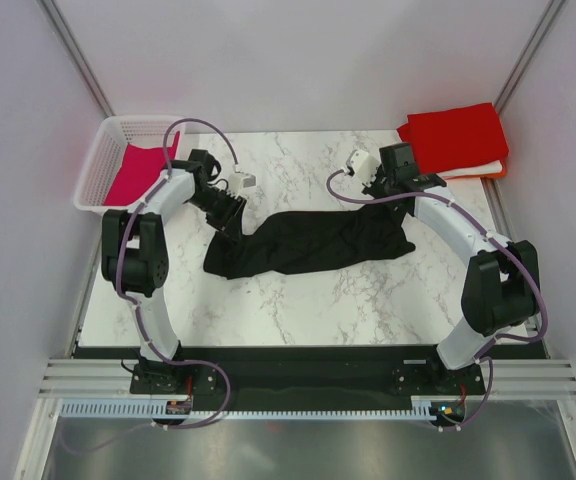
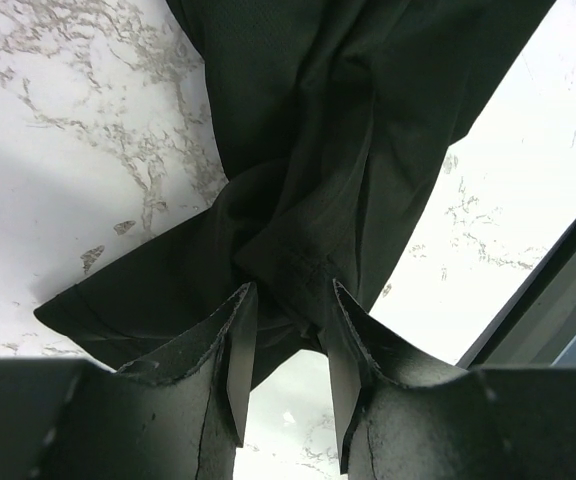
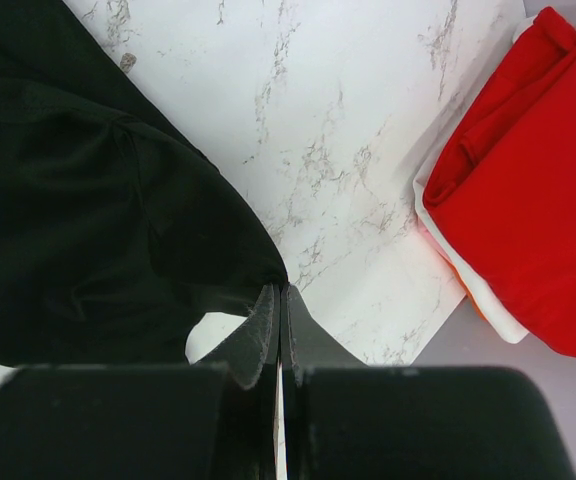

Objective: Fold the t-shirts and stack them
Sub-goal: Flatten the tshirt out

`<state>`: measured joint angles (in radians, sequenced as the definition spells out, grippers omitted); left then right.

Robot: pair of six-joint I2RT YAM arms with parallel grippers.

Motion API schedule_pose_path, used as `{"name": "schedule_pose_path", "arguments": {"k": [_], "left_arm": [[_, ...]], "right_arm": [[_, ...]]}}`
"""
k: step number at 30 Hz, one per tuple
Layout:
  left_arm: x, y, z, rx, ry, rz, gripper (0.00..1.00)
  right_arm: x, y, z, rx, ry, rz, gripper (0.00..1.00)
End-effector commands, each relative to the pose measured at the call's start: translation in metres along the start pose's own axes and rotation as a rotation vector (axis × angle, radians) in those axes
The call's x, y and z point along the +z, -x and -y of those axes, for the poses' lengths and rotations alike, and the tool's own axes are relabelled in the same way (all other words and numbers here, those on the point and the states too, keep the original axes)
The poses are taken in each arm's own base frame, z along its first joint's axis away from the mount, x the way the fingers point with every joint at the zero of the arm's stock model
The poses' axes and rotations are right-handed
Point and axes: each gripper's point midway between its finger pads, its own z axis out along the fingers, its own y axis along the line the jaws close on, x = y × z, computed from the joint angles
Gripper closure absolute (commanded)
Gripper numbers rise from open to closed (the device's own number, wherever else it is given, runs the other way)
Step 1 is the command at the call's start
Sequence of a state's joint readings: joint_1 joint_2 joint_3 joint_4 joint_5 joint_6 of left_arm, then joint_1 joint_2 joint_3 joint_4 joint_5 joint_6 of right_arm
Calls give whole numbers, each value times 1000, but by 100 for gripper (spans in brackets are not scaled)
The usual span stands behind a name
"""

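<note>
A black t-shirt (image 1: 308, 242) lies stretched and bunched across the middle of the marble table between my two grippers. My left gripper (image 1: 230, 222) is at its left end. In the left wrist view the left gripper (image 2: 288, 292) has its jaws a little apart, with the black cloth (image 2: 308, 150) lying beyond the tips. My right gripper (image 1: 383, 193) is at the shirt's right end. In the right wrist view the right gripper (image 3: 281, 292) is shut on the edge of the black shirt (image 3: 78, 210). A folded red shirt (image 1: 455, 135) tops a stack at the back right.
A white lattice basket (image 1: 96, 170) at the back left holds a magenta shirt (image 1: 138, 172). White and orange cloth edges (image 1: 483, 170) show under the red shirt, which also shows in the right wrist view (image 3: 528, 190). Grey walls enclose the table on three sides.
</note>
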<state>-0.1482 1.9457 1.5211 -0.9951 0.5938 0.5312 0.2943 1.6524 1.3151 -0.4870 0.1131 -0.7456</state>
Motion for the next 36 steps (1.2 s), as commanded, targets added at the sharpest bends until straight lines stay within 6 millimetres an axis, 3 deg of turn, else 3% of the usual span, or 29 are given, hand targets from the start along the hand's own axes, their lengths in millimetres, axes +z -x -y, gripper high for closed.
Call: {"name": "schedule_pose_path", "arguments": {"k": [1, 13, 16, 20, 22, 26, 28, 31, 36], "left_arm": [[4, -2, 4, -10, -20, -11, 59], [16, 10, 3, -12, -53, -9, 64], [15, 10, 3, -12, -52, -8, 72], [13, 14, 8, -11, -65, 8, 98], [9, 18, 11, -6, -64, 25, 98], [-20, 42, 19, 52, -20, 105, 98], [-48, 60, 26, 110, 34, 171, 98], [-83, 78, 38, 182, 104, 249, 98], [-125, 87, 55, 256, 200, 325, 98]], "right_arm": [[-11, 6, 9, 15, -32, 33, 100], [-18, 1, 9, 10, -50, 24, 100], [-19, -1, 9, 9, -53, 22, 100], [-19, -2, 8, 12, -53, 22, 100], [-21, -1, 9, 11, -57, 26, 100], [-31, 6, 24, 20, -107, 46, 100], [-41, 13, 36, 48, -146, 72, 100], [-63, 29, 66, 103, -236, 131, 100], [-112, 53, 103, 143, -366, 247, 100]]}}
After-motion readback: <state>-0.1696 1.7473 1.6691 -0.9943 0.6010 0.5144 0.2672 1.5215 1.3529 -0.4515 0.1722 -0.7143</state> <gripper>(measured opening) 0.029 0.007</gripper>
